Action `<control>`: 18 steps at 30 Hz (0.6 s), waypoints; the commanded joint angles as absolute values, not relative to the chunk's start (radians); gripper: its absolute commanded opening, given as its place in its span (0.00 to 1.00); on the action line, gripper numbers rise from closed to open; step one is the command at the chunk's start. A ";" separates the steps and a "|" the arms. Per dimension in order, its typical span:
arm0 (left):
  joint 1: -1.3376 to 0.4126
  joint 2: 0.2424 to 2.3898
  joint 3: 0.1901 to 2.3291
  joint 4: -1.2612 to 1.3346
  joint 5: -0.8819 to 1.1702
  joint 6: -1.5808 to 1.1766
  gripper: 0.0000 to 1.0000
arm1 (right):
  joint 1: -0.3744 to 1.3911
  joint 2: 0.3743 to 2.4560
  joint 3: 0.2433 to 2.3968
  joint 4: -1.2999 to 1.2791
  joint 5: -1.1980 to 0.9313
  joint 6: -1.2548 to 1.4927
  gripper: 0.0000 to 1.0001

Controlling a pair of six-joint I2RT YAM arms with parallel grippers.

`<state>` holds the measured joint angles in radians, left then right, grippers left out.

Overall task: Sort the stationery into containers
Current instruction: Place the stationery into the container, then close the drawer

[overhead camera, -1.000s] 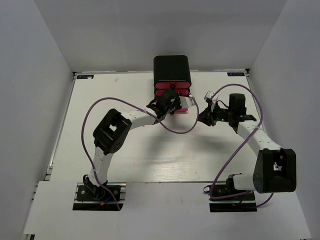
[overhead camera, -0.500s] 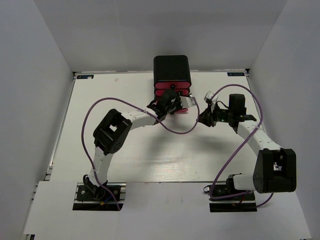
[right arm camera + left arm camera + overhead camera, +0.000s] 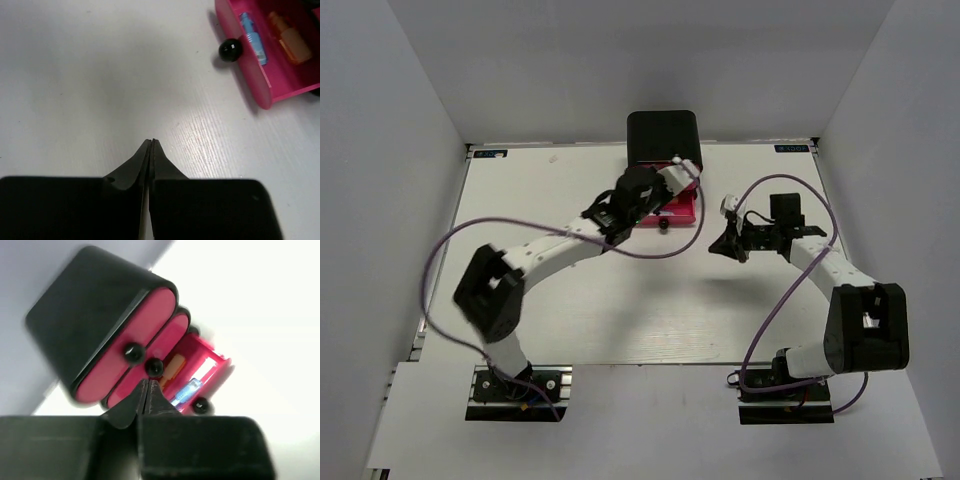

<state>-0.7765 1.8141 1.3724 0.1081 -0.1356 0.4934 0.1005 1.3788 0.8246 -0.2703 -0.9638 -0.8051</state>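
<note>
The black cabinet stands at the table's far middle, showing three pink drawers with black knobs in the left wrist view: top, middle, and bottom. The bottom drawer is pulled out. Inside lie an orange piece and a blue piece, which also show as the orange piece and blue piece. My left gripper hovers above the drawers, shut and empty. My right gripper is shut over bare table, right of the drawer.
The pulled-out drawer's knob sticks out toward the near side. Purple cables loop over the table from both arms. White walls close in the table on three sides.
Both grippers have shut. The left arm's elbow swung left and its wrist rose above the drawers. The right gripper moved a little nearer and left.
</note>
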 commanded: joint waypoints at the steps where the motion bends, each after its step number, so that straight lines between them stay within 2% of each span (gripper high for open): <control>1: -0.756 1.582 1.210 0.032 -0.152 0.156 0.06 | 0.139 1.420 0.856 -0.281 -0.994 -0.841 0.00; 4: -0.756 1.380 0.983 0.048 -0.216 -0.042 0.06 | 0.179 1.431 0.841 -0.200 -0.901 -0.779 0.00; 5: -0.756 1.329 0.926 0.063 -0.225 -0.092 0.08 | 0.216 1.434 0.835 -0.161 -0.881 -0.753 0.11; 6: -0.756 1.280 0.872 0.077 -0.236 -0.186 0.21 | 0.225 1.437 0.819 -0.103 -0.817 -0.721 0.27; 7: -0.756 1.187 0.770 0.077 -0.236 -0.237 0.31 | 0.241 1.437 0.813 -0.074 -0.813 -0.675 0.88; 8: -0.756 1.142 0.721 0.077 -0.248 -0.294 0.40 | 0.248 1.443 0.811 -0.013 -0.821 -0.649 0.90; 10: -0.756 1.053 0.585 0.104 -0.249 -0.435 0.53 | 0.252 1.471 0.818 0.031 -0.848 -0.542 0.90; 14: -0.756 0.838 0.407 0.146 -0.267 -0.615 0.57 | 0.274 1.586 0.912 0.002 -0.897 -0.413 0.90; 15: -0.756 0.812 0.359 0.146 -0.284 -0.641 0.57 | 0.279 1.604 0.925 0.002 -0.891 -0.337 0.86; 16: -0.756 0.789 0.339 0.156 -0.284 -0.681 0.57 | 0.284 1.646 0.928 0.018 -0.862 -0.309 0.74; 17: -0.756 0.769 0.322 0.156 -0.294 -0.692 0.57 | 0.293 1.655 0.940 0.028 -0.836 -0.293 0.50; 18: -0.767 0.738 0.296 0.169 -0.295 -0.692 0.57 | 0.304 1.664 0.937 0.096 -0.810 -0.240 0.34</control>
